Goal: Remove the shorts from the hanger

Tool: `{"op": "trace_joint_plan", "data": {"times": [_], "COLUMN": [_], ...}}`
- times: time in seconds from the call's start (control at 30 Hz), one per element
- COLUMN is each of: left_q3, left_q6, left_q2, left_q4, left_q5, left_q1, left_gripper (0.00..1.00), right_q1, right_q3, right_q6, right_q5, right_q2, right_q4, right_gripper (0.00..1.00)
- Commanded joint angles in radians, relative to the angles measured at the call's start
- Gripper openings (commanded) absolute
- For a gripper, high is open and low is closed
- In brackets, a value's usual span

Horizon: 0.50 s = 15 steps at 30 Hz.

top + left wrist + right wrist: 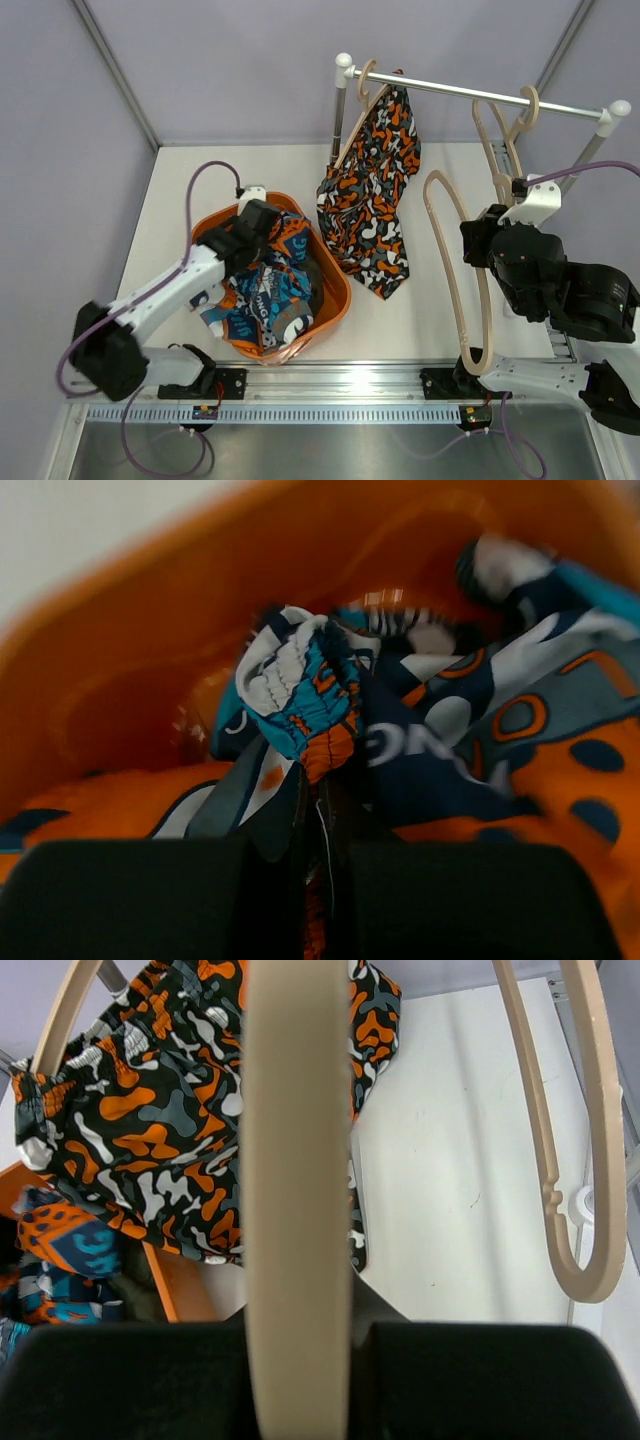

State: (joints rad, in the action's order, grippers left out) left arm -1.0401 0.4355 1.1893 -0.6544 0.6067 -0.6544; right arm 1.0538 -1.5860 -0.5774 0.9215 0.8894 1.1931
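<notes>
Orange-black-white blotch shorts (372,195) hang from a beige hanger (353,118) at the left end of the rail; they also show in the right wrist view (150,1130). The blue-orange-white swirl shorts (262,295) lie bunched in the orange basket (335,300). My left gripper (262,222) is down in the basket, shut on a fold of the swirl shorts (300,695); its jaws (320,790) pinch the cloth. A dark olive patch (135,1298) shows in the basket beside them. My right gripper (300,1310) is shut on a bare beige hanger (297,1140), held off the rail (455,275).
A white rack with a metal rail (470,95) crosses the back. Another bare hanger (500,140) hangs at the rail's right end and shows in the right wrist view (585,1190). Grey walls close the left and back sides. The arms' mounting rail (330,385) runs along the near edge.
</notes>
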Motion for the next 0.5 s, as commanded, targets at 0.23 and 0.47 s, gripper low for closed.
{"op": "trace_joint_plan", "data": {"times": [0.23,0.47], "left_q3": [0.172,0.166], "left_q6": [0.235,0.215], "left_q2": [0.42,0.241], "left_q4": [0.348,0.267], "left_q5": [-0.633,-0.471], "left_q1": [0.137,0.137], "left_gripper": [0.0,0.35], "right_q1": [0.008,0.008], "right_q3": [0.034,-0.003], "right_q6": [-0.038,-0.027], "right_q5": [-0.038,-0.029], "right_q2": [-0.013,0.019], "right_q4": [-0.053,-0.041], "right_gripper": [0.0,0.0]}}
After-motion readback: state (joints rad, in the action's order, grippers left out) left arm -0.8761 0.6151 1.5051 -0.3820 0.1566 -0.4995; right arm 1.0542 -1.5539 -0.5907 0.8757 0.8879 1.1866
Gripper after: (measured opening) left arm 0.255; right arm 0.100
